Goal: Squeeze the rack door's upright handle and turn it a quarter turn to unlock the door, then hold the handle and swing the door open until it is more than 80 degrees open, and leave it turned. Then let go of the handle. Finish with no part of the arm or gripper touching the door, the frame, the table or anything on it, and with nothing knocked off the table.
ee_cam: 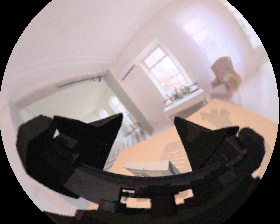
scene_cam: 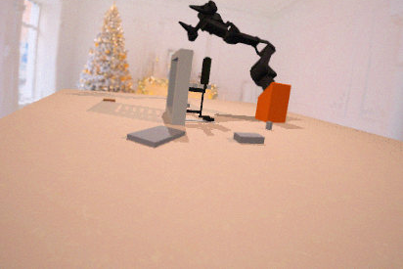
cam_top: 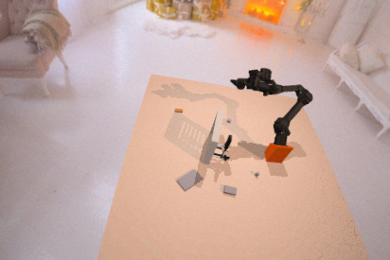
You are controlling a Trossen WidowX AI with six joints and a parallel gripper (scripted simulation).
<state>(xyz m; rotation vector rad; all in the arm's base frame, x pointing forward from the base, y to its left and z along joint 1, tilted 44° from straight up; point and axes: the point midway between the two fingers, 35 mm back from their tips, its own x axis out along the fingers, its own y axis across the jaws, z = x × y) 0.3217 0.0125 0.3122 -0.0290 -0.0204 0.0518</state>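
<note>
From here I see the black handle (cam_top: pixel 228 142) (scene_cam: pixel 206 70) beside the grey frame (cam_top: pixel 212 137) (scene_cam: pixel 181 87), its long axis near upright. My arm (cam_top: pixel 293 111) (scene_cam: pixel 263 63) arches above the frame's level, its gripper (cam_top: pixel 235 84) (scene_cam: pixel 187 16) (ee_cam: pixel 149 117) spread open, empty. The exterior view shows the handle's height; the top view, an orange block (cam_top: pixel 278 153) (scene_cam: pixel 274 103) beyond it. Door angle seems unclear.
</note>
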